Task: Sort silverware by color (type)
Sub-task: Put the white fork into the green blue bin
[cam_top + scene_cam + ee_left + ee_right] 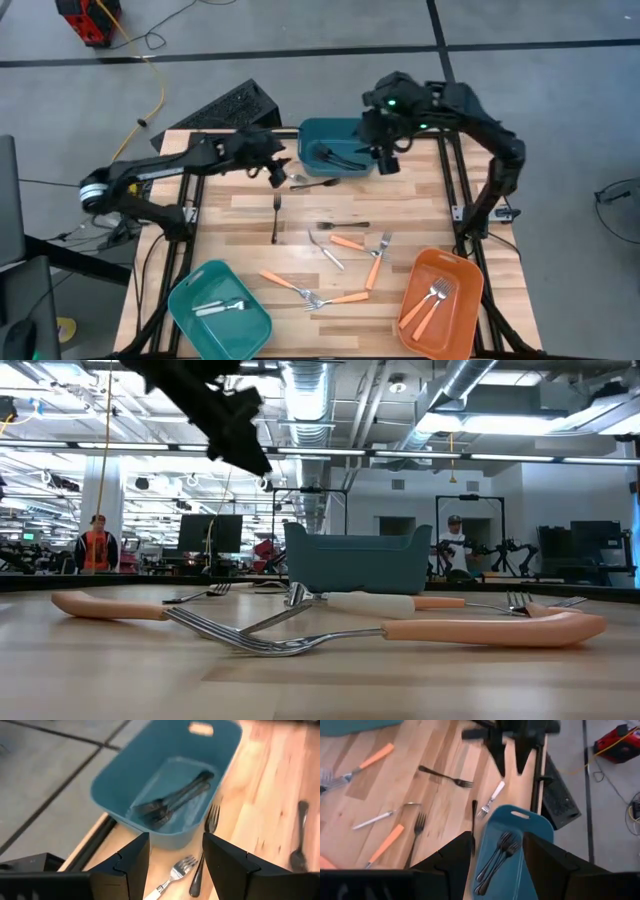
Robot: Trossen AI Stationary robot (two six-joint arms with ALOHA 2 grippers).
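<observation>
Your left gripper point(277, 172) hangs above the counter point(250, 200) near the far edge, just beside the dark teal bin point(312, 138); fingers spread, nothing between them. In the left wrist view the gap between the fingers point(131, 862) frames that bin's near wall and a white-handled fork point(170, 879) lying on the counter next to a black fork point(206, 845).

Your right gripper point(385, 160) sits over the same dark teal bin at its right end, fingers also apart and empty. The right wrist view looks straight down into the bin: two or three black forks point(496, 855) lie in it.

Where your silverware is:
- Dark teal bin, far edge middle: the black forks point(335, 155).
- Light teal bin point(190, 300), near left corner: white/silver pieces point(220, 307).
- Orange bin point(462, 270), near right corner: two orange-handled forks point(432, 300).
- Loose on the counter: a black fork point(275, 218) left of centre, another black piece point(345, 226) at centre, a black one point(318, 183) by the dark teal bin, a silver-white utensil point(326, 250), and several orange-handled forks point(372, 262) toward the near edge.

Low view: orange-handled forks point(480, 628) lie crossed right in front of the lens, the dark teal bin point(355, 560) behind them, one arm's gripper point(240, 430) high at upper left. People stand in the room beyond the counter.
</observation>
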